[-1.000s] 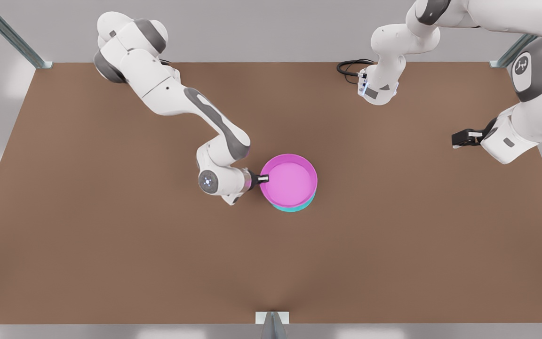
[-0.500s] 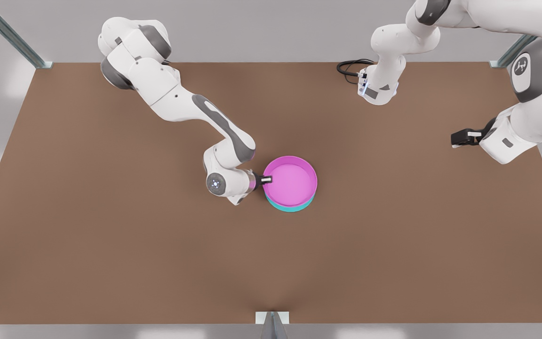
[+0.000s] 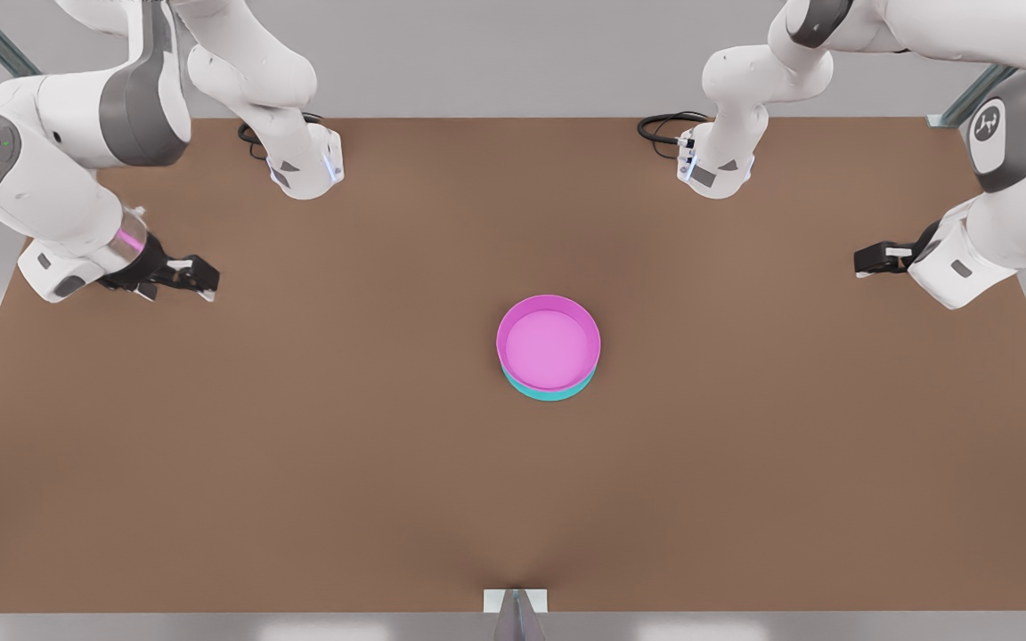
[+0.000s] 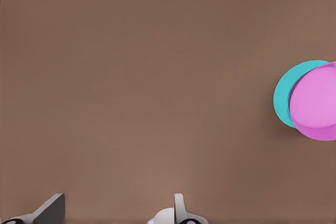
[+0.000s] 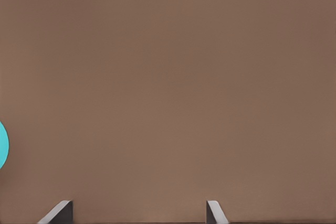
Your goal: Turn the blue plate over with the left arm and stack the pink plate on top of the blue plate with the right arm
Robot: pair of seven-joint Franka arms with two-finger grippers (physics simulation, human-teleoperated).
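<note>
Pink plate sits on blue plate, mid-surface. Left end effector at right edge and right end effector at left edge, fingers apart on both. Stack looks done; best left untouched.

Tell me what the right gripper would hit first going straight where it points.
Probably the bare brown tabletop: the right gripper, open, aims at it, with the round turquoise plate off to the side.
</note>
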